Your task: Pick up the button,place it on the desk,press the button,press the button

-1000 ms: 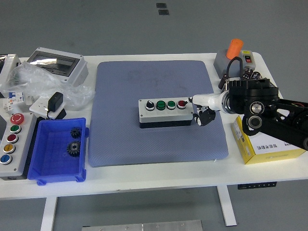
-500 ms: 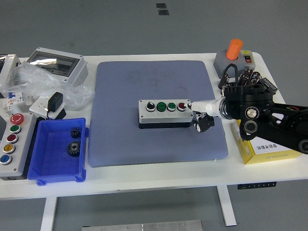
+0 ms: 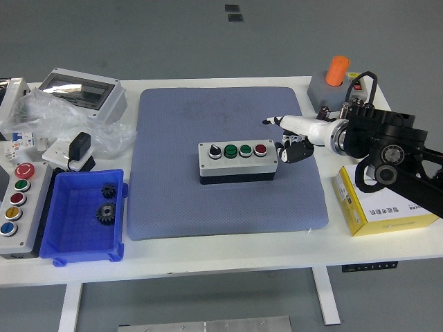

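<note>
A grey button box with a black knob, two green buttons and a red button lies on the blue mat at its middle. My right hand hangs just right of and above the box, its white index finger stretched out to the left, the other fingers curled. The fingertip is lifted clear of the red button and touches nothing. The left arm is out of view.
A yellow box lies under my right forearm. A grey switch with an orange knob stands at the back right. At left are a blue bin with gears, a second button box, an enclosure and plastic bags.
My right hand has lifted off the red button and drawn back up and to the right. The button box has not moved.
</note>
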{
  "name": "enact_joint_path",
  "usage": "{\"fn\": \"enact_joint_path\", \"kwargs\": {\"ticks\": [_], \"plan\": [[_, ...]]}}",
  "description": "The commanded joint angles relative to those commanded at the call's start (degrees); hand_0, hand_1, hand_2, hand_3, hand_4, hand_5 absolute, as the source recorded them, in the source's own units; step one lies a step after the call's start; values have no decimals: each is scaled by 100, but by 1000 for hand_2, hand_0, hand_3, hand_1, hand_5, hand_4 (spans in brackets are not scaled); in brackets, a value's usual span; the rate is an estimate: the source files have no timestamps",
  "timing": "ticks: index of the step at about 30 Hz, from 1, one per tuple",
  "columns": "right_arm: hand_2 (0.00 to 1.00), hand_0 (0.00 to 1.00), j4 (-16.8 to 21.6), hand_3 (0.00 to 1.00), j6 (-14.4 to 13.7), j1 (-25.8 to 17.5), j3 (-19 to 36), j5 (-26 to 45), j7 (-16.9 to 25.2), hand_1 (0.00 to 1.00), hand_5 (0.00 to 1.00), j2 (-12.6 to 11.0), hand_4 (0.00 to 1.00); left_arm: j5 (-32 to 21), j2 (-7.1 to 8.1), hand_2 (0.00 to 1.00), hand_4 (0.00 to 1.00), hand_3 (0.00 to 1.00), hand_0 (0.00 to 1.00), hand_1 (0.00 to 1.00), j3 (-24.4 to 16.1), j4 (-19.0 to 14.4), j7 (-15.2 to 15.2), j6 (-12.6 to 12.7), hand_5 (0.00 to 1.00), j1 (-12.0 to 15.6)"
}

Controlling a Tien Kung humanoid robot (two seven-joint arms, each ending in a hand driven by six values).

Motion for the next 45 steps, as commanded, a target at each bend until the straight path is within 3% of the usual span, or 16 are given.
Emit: {"fn": "enact_joint_path", "kwargs": {"ticks": [5, 6, 11, 12, 17, 18, 23, 24, 29, 30, 35, 36, 45], "plan": [[367, 295, -203, 998, -1080, -962, 1134, -482, 1050, 372, 109, 570, 497, -57, -80, 529, 559, 606, 643, 654, 77, 0, 12, -4, 189, 22], [587, 487, -258, 988, -1286, -1145, 1341, -446, 1256, 526, 154, 669, 586, -76, -88, 526, 559, 606, 643, 654, 99, 0, 11, -3, 191, 22], [587, 487, -415, 988, -2386, -2041, 2438, 52, 2356, 526, 154, 864, 586, -79, -73, 526, 559, 606, 643, 654, 145, 0, 9, 11, 191, -21], [695, 667, -416, 776, -2696, -2274, 2732, 151, 2666, 676, 432, 884, 765, -66, -64, 525, 559, 606, 643, 655, 150, 0, 5, 10, 194, -41], [695, 667, -404, 776, -3654, -2994, 3593, 464, 3646, 676, 432, 975, 765, -59, -45, 525, 559, 606, 643, 655, 185, 0, -6, 2, 194, -102], [765, 774, -409, 785, -3855, -3150, 3782, 546, 3884, 749, 644, 999, 864, -57, -42, 527, 559, 606, 644, 655, 193, 0, -5, -1, 194, -110], [765, 774, -543, 785, -4560, -3752, 4521, 1136, 4876, 749, 644, 1113, 864, -52, -11, 527, 559, 606, 644, 655, 240, 0, -13, -16, 194, -148], [792, 822, -587, 796, -4641, -3819, 4652, 1291, 5085, 775, 800, 1134, 927, -43, 0, 528, 561, 606, 643, 654, 245, 0, -20, -20, 194, -161], [792, 822, -761, 796, -4624, -3922, 5017, 2033, 5951, 775, 800, 1235, 927, 32, 64, 528, 561, 606, 643, 654, 222, 0, -55, -28, 194, -244], [787, 830, -791, 790, -4581, -3926, 5036, 2193, 6120, 776, 958, 1258, 998, 55, 77, 535, 564, 607, 645, 654, 207, 0, -58, -29, 197, -259], [787, 830, -903, 790, -4255, -3937, 5063, 2938, 6832, 776, 958, 1364, 998, 155, 116, 535, 564, 607, 645, 654, 136, 0, -62, -30, 197, -303], [770, 816, -916, 772, -4194, -3941, 5069, 3059, 6938, 759, 998, 1379, 998, 167, 120, 539, 568, 610, 645, 654, 126, 0, -63, -30, 198, -305], [756, 809, -975, 758, -3667, -4007, 5068, 3886, 6963, 744, 998, 1471, 998, 52, 75, 547, 569, 611, 645, 655, 141, 0, -61, 16, 200, -178]]}}
